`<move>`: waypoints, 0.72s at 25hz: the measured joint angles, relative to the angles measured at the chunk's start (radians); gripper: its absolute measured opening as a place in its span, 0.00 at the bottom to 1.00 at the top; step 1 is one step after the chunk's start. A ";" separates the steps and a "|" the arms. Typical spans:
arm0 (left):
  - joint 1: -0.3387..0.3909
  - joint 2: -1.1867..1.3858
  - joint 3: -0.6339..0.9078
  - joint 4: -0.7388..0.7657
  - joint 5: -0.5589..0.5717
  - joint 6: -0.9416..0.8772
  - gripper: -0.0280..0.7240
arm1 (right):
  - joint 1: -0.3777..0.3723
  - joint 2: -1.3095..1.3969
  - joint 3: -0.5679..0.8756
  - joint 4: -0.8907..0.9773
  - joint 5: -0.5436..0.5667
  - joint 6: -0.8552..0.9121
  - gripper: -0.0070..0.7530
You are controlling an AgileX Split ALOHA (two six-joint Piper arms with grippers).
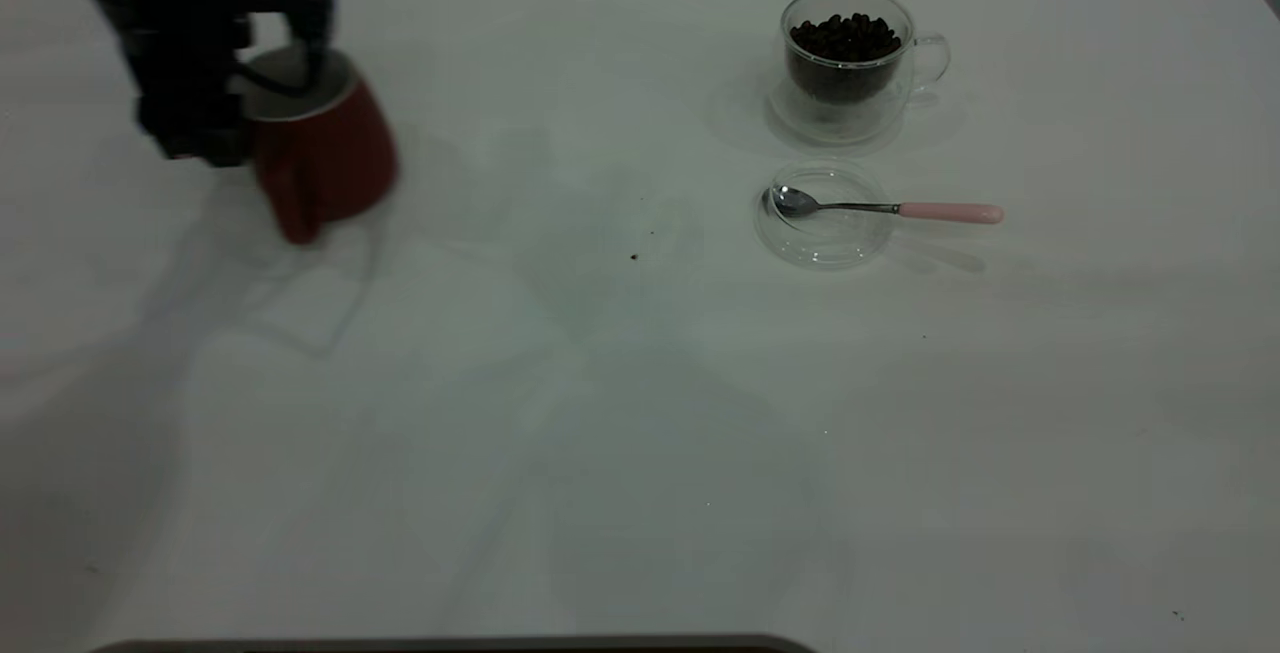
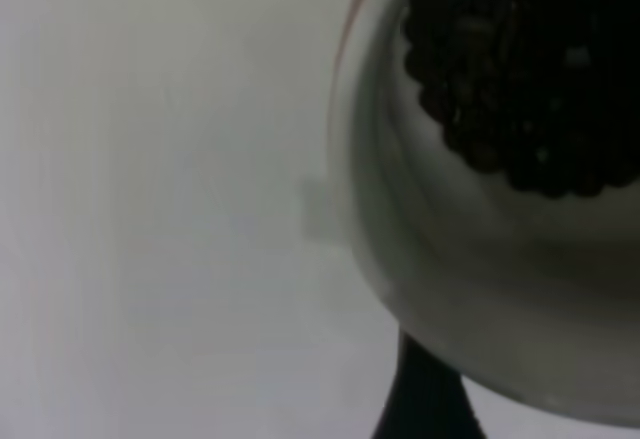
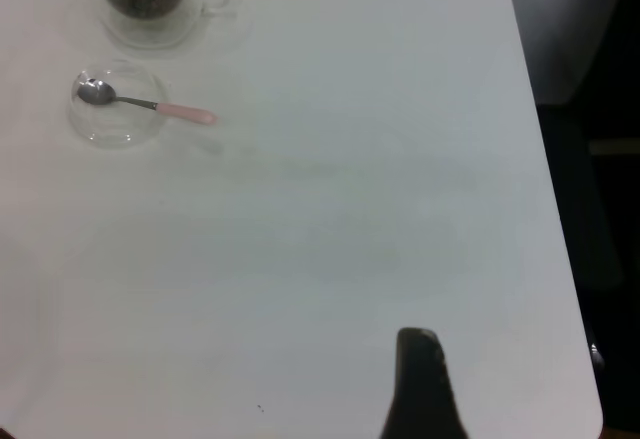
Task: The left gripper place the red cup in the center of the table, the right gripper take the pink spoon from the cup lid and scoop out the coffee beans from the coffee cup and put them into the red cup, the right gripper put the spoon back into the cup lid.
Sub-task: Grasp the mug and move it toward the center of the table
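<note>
Nearest the exterior camera, the table is showing bare white surface, with two tiny dark specks sitting around its middle. Further in, on the right half, the cup lid is lying flat on the tabletop. The pink spoon is resting across it, its metal bowl lying inside the lid and its pale pink handle sticking out over the rim toward the table's right edge. At about the same depth on the far left, the left gripper is at the red cup. Its jaws are open around the cup's wall, one finger reaching down inside the white interior and the other sitting outside. The cup's handle is pointing toward the camera, and its shadow is falling apart from it on the tabletop, so the cup is appearing raised off the surface, well left of centre. Farthest back, just behind the lid, the coffee cup is standing upright with its loop handle facing right and the coffee beans heaping dark inside it. The right gripper is hanging over the table's right side, well apart from the lid and the cup; whether it is open or closed cannot be told
</note>
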 joint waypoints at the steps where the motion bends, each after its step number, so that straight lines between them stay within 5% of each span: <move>1: -0.024 0.000 0.000 -0.002 -0.006 -0.002 0.82 | 0.000 0.000 0.000 0.000 0.000 0.000 0.77; 10: -0.215 0.000 0.000 -0.022 -0.103 -0.115 0.82 | 0.000 0.000 0.000 0.000 0.000 0.000 0.77; 18: -0.287 0.000 0.000 -0.026 -0.177 -0.200 0.82 | 0.000 0.000 0.000 0.000 0.000 0.000 0.77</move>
